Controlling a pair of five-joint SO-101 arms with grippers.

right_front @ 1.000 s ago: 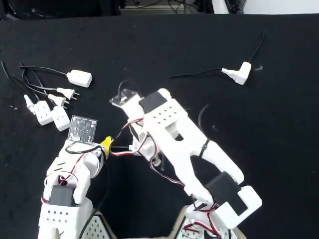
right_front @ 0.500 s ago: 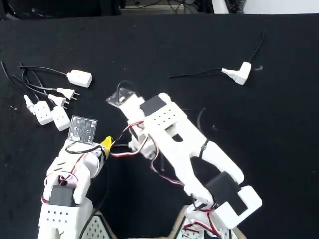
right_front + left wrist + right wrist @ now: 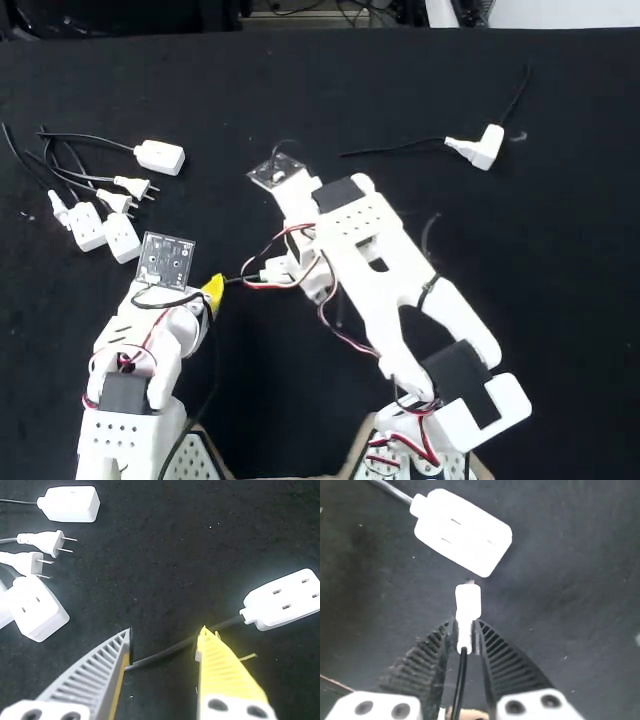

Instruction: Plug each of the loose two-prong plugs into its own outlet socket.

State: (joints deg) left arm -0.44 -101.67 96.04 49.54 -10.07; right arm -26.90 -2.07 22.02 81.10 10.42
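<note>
My right gripper (image 3: 465,625) is shut on a small white two-prong plug (image 3: 468,607) with a black cord. The plug's tip points at a white outlet socket (image 3: 462,532) and stops just short of it. That same socket (image 3: 282,600) lies ahead of my left gripper (image 3: 165,635), which is open, and the socket's black cord (image 3: 170,652) runs between the grey and yellow fingers. In the high view the right arm (image 3: 350,215) stretches over the table's middle, and the left gripper (image 3: 212,290) sits low beside it.
A cluster lies at the left: a white socket (image 3: 160,156), two loose plugs (image 3: 135,186) (image 3: 115,200) and two more sockets (image 3: 88,226) (image 3: 122,238), with black cords trailing off. A white plug (image 3: 480,148) joined to a white socket, each with its cord, lies at the upper right.
The right arm has swung farther from the base and to the right in the high view. The left arm has stayed put.
</note>
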